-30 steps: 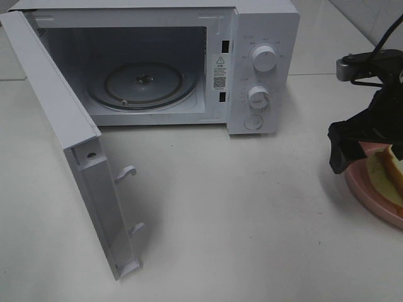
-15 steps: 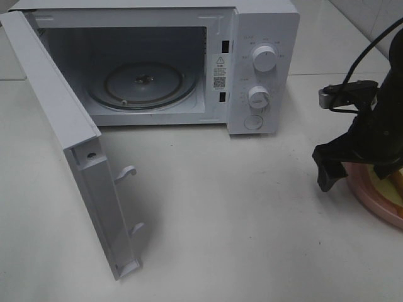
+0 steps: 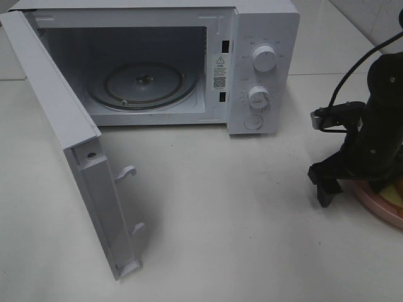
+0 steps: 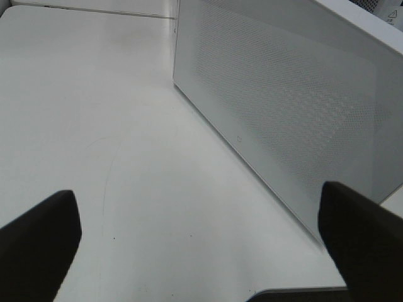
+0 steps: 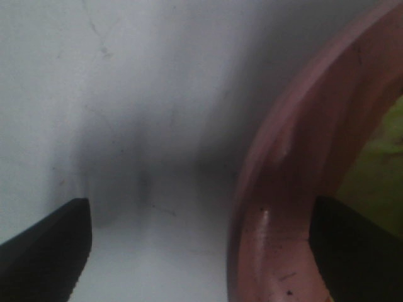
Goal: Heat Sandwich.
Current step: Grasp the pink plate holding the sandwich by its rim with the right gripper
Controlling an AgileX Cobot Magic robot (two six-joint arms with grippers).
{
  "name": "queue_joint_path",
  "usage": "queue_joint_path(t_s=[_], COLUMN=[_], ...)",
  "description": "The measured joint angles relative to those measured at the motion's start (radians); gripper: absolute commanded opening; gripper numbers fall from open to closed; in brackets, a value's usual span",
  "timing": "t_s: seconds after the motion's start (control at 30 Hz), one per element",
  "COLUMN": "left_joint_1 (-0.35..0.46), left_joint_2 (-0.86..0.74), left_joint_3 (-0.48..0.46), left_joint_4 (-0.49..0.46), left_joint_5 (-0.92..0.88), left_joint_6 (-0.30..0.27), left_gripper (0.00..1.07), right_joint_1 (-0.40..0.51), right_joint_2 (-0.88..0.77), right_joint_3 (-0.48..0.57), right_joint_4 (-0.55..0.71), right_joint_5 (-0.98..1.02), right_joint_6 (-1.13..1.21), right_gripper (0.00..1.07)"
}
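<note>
Nearest, at the lower left of the high view, the microwave door (image 3: 94, 189) hangs wide open. The left gripper (image 4: 198, 214) waits beside the door's outer face, its jaws spread with nothing between them. At the right edge, mid-frame, the right gripper (image 3: 352, 179) has dropped and slid leftward over the past second. It was hovering over the sandwich (image 3: 397, 192) and now straddles the rim of the pink plate (image 3: 378, 211). One finger (image 3: 325, 189) is down near the tabletop (image 3: 239, 239) outside the rim, the other inside. Its jaws are open and grip nothing yet. The sandwich lies on the plate, now mostly hidden behind the arm. This looks like a rim grasp, meant to carry plate and sandwich together. Farthest, at the upper left, the turntable (image 3: 141, 85) sits bare.
</note>
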Motion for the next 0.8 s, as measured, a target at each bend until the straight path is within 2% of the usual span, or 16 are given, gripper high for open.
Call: queue_joint_path(t_s=[0.13, 0.17, 0.2, 0.27, 0.3, 0.33, 0.4, 0.43, 0.47, 0.57, 0.6, 0.8], left_joint_1=[0.000, 0.000, 0.000, 0.000, 0.000, 0.000, 0.000, 0.000, 0.000, 0.000, 0.000, 0.000], left_joint_2=[0.000, 0.000, 0.000, 0.000, 0.000, 0.000, 0.000, 0.000, 0.000, 0.000, 0.000, 0.000], left_joint_3=[0.000, 0.000, 0.000, 0.000, 0.000, 0.000, 0.000, 0.000, 0.000, 0.000, 0.000, 0.000], left_joint_4=[0.000, 0.000, 0.000, 0.000, 0.000, 0.000, 0.000, 0.000, 0.000, 0.000, 0.000, 0.000], left_joint_5=[0.000, 0.000, 0.000, 0.000, 0.000, 0.000, 0.000, 0.001, 0.001, 0.001, 0.001, 0.001], left_joint_6=[0.000, 0.000, 0.000, 0.000, 0.000, 0.000, 0.000, 0.000, 0.000, 0.000, 0.000, 0.000], left_gripper=[0.97, 0.97, 0.97, 0.97, 0.97, 0.97, 0.97, 0.97, 0.97, 0.97, 0.97, 0.97], right_joint_1=[0.000, 0.000, 0.000, 0.000, 0.000, 0.000, 0.000, 0.000, 0.000, 0.000, 0.000, 0.000], right_joint_2=[0.015, 0.016, 0.016, 0.017, 0.017, 0.017, 0.017, 0.017, 0.017, 0.017, 0.017, 0.017], right_joint_3=[0.000, 0.000, 0.000, 0.000, 0.000, 0.000, 0.000, 0.000, 0.000, 0.000, 0.000, -0.009], right_joint_4=[-0.003, -0.007, -0.007, -0.020, -0.030, -0.030, -0.045, -0.068, -0.068, -0.117, -0.121, -0.146], right_joint_5=[-0.001, -0.001, -0.001, -0.001, 0.000, 0.000, 0.000, 0.001, 0.001, 0.003, 0.003, 0.005], right_joint_6=[0.000, 0.000, 0.000, 0.000, 0.006, 0.006, 0.027, 0.050, 0.050, 0.101, 0.108, 0.113], right_gripper=[0.82, 0.76, 0.76, 0.68, 0.58, 0.58, 0.46, 0.34, 0.34, 0.12, 0.00, 0.00])
